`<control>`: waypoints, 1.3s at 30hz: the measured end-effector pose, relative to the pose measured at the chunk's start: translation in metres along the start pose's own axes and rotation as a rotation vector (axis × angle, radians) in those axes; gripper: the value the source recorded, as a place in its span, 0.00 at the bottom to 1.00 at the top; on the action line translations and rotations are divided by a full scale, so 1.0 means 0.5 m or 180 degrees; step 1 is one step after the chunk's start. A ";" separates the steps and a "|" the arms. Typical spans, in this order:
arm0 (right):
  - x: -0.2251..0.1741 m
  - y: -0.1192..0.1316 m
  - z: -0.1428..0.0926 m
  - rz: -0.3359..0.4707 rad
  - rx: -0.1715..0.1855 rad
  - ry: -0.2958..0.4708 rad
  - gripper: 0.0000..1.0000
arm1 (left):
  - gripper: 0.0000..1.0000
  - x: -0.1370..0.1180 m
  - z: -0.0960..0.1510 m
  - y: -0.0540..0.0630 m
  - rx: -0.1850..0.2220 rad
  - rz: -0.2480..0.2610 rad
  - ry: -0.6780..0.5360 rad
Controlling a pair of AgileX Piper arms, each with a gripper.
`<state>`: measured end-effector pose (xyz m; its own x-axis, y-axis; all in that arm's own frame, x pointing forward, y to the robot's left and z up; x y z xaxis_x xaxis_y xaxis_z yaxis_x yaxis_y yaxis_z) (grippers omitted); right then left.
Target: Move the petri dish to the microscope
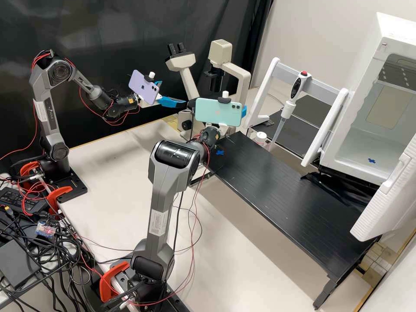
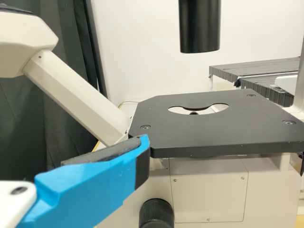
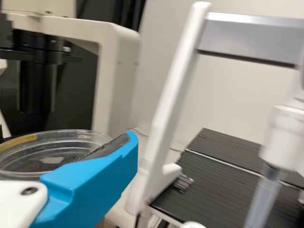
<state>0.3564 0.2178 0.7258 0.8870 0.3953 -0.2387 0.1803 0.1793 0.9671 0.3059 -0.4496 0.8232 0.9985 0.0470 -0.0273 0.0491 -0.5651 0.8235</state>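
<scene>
While the right pincer [image 1: 244,111] was clamped on the petri dish [image 3: 47,149] by the microscope's [image 1: 182,62] near side and the left pincer [image 1: 172,92] hung apart, I judged the dish needed carrying level beneath the black tube [image 2: 200,28] and centring over the stage [image 2: 204,133] opening before release.

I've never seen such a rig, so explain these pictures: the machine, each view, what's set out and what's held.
Two grey robot arms do the handling. The high view looks down on the whole scene; the other two come from cameras on the arms' wrists. Around them are a microscope, a black bench and a pipette hanging on a frame. The left gripper is open near the microscope. The right arm's blue finger lies against a clear petri dish, which appears held.
</scene>
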 end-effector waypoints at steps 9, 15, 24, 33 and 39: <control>0.051 -0.055 -0.035 -0.0253 -0.0074 -0.0066 0.00 | 1.00 0.000 0.000 0.000 0.0000 0.0000 0.0000; 0.087 -0.096 -0.034 -0.0504 0.0013 -0.0185 0.00 | 1.00 0.000 0.000 0.000 0.0000 0.0000 0.0000; 0.142 -0.114 -0.028 -0.0536 0.0238 -0.0306 0.00 | 1.00 0.000 0.000 0.000 0.0000 0.0000 0.0000; 0.170 -0.142 -0.052 -0.0606 0.0295 -0.0239 0.00 | 1.00 0.000 0.000 0.000 0.0000 0.0000 0.0000; 0.173 -0.167 -0.084 -0.0690 0.0134 -0.0122 0.00 | 1.00 0.000 0.000 0.000 0.0000 0.0000 0.0000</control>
<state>0.4006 0.2748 0.6208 0.8409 0.3170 -0.4386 0.3853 0.2184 0.8966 0.3059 -0.4496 0.8232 0.9985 0.0470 -0.0273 0.0491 -0.5651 0.8235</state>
